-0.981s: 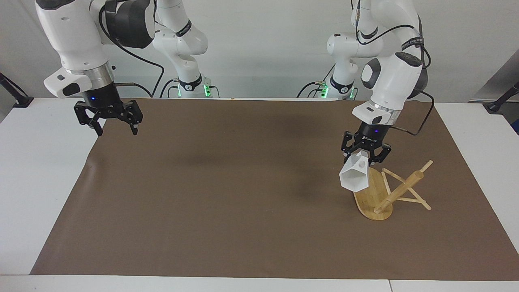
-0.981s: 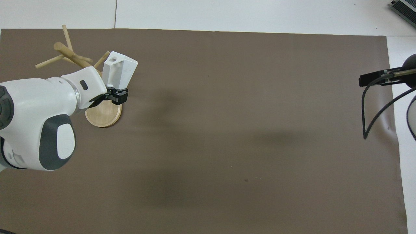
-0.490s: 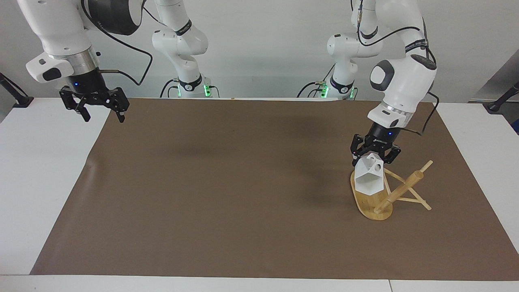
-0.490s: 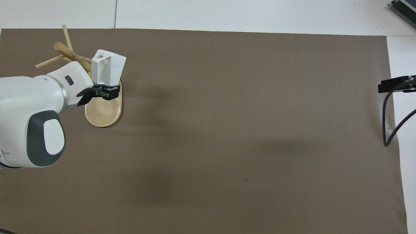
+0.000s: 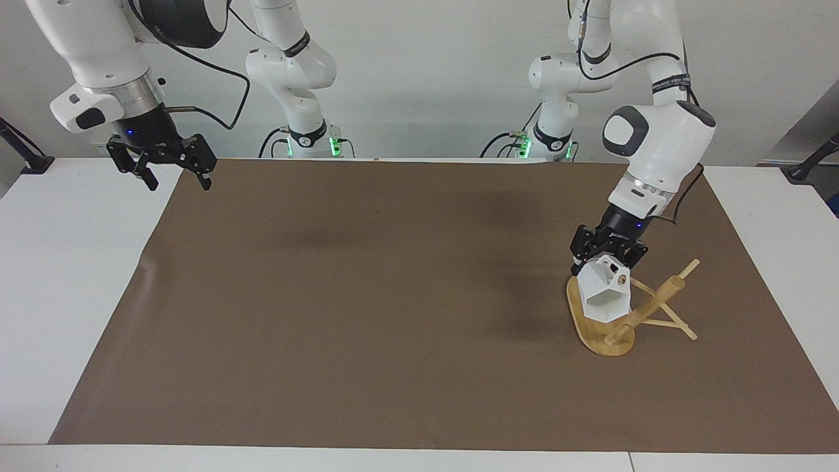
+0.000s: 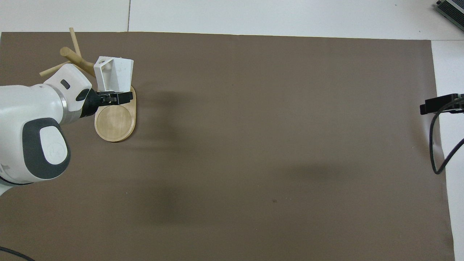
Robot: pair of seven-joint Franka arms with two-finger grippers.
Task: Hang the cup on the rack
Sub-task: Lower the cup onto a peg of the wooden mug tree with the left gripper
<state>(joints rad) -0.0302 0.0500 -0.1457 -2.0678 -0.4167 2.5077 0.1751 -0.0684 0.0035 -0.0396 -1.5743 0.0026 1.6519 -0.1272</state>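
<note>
My left gripper (image 5: pixel 607 261) is shut on the white faceted cup (image 5: pixel 604 296) and holds it low over the rack's oval bamboo base (image 5: pixel 585 330). The cup's open mouth faces away from the robots. Its handle with the round hole is up, beside the thin pegs. The rack's thick post (image 5: pixel 649 307) slants up toward the left arm's end of the table. I cannot tell whether a peg touches the handle. In the overhead view the cup (image 6: pixel 115 74) covers part of the base (image 6: pixel 115 123), with the left gripper (image 6: pixel 113 97) at its nearer side. My right gripper (image 5: pixel 172 172) is open and empty.
A brown mat (image 5: pixel 367 295) covers the white table (image 5: pixel 59 275). The right gripper hangs raised over the mat's corner at the right arm's end; only its tip (image 6: pixel 433 105) shows in the overhead view. A cable (image 6: pixel 435 145) loops below it.
My left gripper has carried the cup a little sideways, from the edge of the rack's base to further over it, close to the post and pegs. My right gripper has risen and drawn back toward its end of the table.
</note>
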